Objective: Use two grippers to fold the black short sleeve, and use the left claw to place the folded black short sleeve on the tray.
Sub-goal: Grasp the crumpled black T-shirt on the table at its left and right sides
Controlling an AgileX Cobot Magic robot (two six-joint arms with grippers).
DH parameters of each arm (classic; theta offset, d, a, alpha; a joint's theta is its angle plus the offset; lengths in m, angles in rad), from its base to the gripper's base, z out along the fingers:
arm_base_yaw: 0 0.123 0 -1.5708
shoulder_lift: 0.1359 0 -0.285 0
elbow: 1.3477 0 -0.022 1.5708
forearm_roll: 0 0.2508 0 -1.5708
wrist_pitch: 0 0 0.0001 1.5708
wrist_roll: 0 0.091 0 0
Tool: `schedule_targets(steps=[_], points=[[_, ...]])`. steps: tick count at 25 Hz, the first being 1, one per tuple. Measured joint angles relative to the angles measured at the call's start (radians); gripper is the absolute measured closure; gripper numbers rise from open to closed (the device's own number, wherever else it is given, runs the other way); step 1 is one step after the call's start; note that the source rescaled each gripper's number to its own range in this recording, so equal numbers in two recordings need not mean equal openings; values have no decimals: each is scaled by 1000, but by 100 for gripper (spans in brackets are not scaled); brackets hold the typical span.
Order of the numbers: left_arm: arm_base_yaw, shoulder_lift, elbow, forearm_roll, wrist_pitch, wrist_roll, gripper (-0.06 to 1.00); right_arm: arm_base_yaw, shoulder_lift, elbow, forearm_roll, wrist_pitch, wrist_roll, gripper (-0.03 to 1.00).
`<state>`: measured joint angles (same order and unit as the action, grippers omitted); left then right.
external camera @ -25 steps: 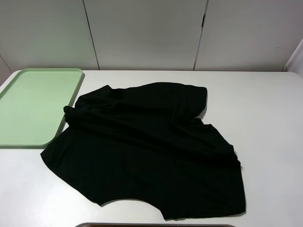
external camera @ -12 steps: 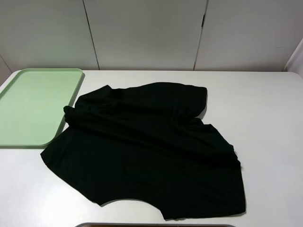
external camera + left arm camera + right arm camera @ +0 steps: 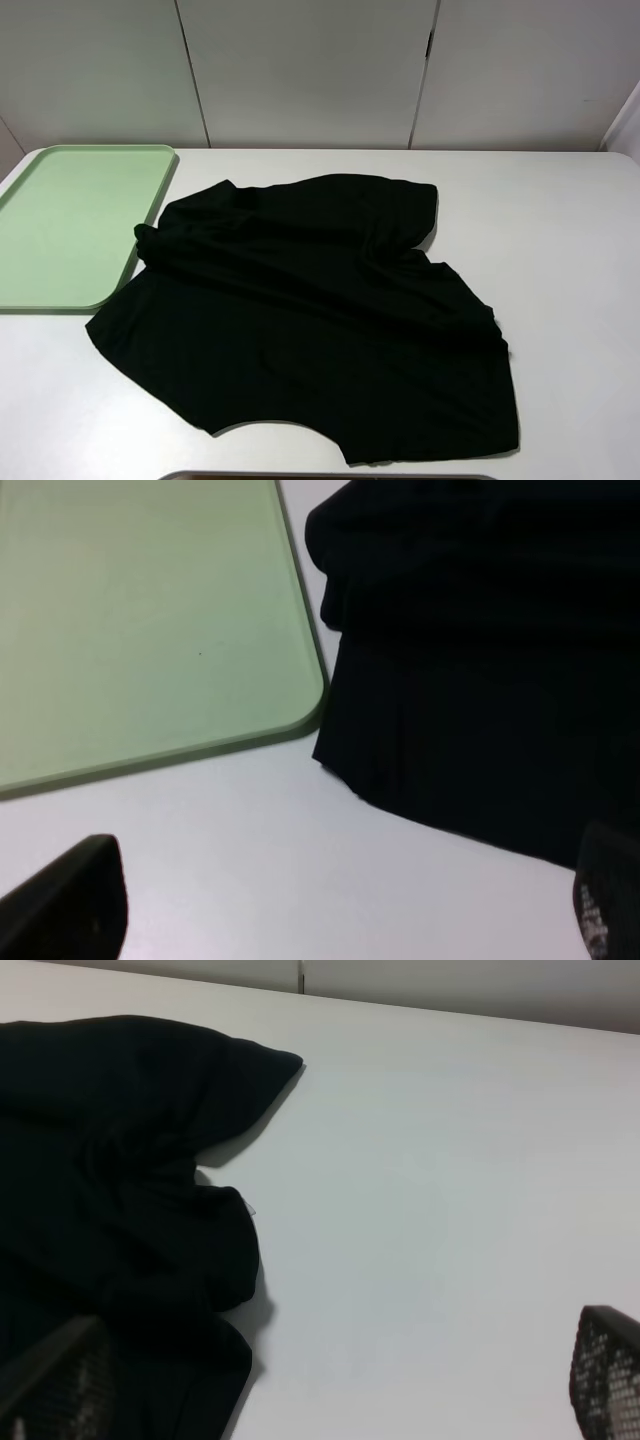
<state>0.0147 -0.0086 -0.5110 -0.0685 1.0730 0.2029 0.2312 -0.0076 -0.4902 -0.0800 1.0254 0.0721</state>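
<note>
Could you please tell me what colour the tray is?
The tray is plain pale green, clearest in the exterior high view.

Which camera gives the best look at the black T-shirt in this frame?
Exterior high: the whole black T-shirt lies in view, rumpled. The left wrist view shows only an edge beside the green tray; the right wrist view only a bunched sleeve side.

You will find nothing changed over the last second from the high camera. The black short sleeve [image 3: 320, 310] keeps the same outline and creases, and its edge lies beside the tray [image 3: 70, 225] at the same spot.
</note>
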Motion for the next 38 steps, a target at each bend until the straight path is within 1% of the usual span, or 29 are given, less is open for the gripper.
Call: schedule_targets(steps=[18, 24, 30, 35, 38], points=[[-4, 0, 0, 0, 0, 0, 6, 0, 0, 0, 0, 0, 0, -3], [-48, 0, 0, 0, 0, 0, 6, 0, 0, 0, 0, 0, 0, -3], [-59, 0, 0, 0, 0, 0, 6, 0, 0, 0, 0, 0, 0, -3], [-114, 0, 0, 0, 0, 2, 6, 0, 0, 0, 13, 0, 0, -3], [-129, 0, 0, -3, -1, 2, 6, 0, 2, 0, 20, 0, -8, -3]])
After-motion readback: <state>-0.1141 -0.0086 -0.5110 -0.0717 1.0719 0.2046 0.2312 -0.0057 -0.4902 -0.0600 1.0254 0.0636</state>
